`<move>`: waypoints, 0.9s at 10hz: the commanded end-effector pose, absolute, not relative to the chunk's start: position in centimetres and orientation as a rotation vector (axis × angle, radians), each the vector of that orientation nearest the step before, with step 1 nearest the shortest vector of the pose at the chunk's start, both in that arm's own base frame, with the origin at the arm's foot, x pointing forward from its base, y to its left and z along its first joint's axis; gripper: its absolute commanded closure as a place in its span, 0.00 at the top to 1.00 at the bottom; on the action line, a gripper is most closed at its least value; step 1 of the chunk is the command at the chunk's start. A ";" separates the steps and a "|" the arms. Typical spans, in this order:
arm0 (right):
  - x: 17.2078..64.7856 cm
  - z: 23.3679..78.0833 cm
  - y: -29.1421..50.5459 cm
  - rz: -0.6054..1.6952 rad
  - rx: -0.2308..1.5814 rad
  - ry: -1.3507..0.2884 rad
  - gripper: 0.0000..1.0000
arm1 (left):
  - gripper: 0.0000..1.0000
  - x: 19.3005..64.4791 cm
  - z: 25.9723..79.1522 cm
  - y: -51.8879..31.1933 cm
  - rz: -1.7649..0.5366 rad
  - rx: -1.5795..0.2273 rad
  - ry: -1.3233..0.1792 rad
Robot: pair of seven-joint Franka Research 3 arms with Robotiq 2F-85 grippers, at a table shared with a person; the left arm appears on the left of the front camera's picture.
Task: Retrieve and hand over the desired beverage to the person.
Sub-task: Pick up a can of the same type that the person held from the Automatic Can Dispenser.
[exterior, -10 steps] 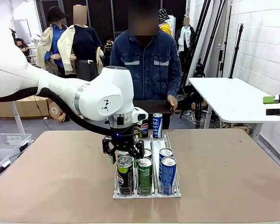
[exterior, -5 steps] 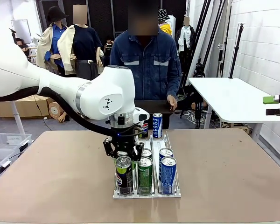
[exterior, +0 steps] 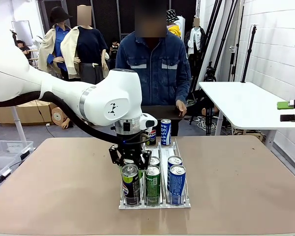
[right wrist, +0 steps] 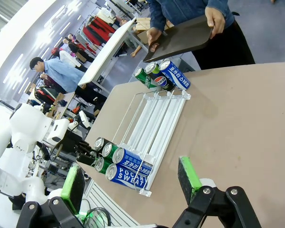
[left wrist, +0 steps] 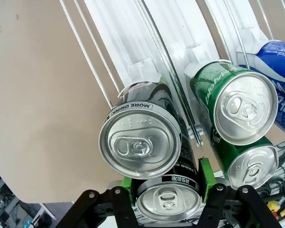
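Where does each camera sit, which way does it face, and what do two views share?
Front: sits on the robot's side of the table, facing the person across it; the left arm reaches over the can rack.
Left wrist: looks down along the left fingers, shut on a black can in the rack.
Right wrist: looks across the table past the open right fingers toward rack and person.
Shared: the can rack shows in all three.

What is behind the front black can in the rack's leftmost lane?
A second black can; its lower body is hidden.
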State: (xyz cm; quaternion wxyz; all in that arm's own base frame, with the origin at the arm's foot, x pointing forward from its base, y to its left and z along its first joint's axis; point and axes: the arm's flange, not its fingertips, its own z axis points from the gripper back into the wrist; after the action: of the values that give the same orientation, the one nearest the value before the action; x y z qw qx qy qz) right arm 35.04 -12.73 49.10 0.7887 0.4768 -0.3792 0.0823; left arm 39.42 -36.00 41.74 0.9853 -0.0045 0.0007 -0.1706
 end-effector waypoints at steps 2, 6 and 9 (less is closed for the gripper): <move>35.0 49.1 -12.7 0.182 1.029 -0.820 1.00 | 0.00 39.3 41.7 -36.1 -0.325 -0.004 0.000; 35.0 49.1 -12.7 0.182 1.029 -0.820 1.00 | 0.00 39.4 41.7 -36.0 -0.341 -0.009 0.001; 35.0 49.1 -12.7 0.182 1.029 -0.820 1.00 | 0.00 38.7 47.6 -35.0 -0.325 -0.038 -0.036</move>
State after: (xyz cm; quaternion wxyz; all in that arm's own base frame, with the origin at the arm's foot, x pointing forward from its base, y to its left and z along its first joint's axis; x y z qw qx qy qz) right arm 35.04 -12.73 49.10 0.7887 0.4768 -0.3791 0.0823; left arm 39.04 -35.72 44.73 0.9863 -0.0120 -0.0132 -0.1639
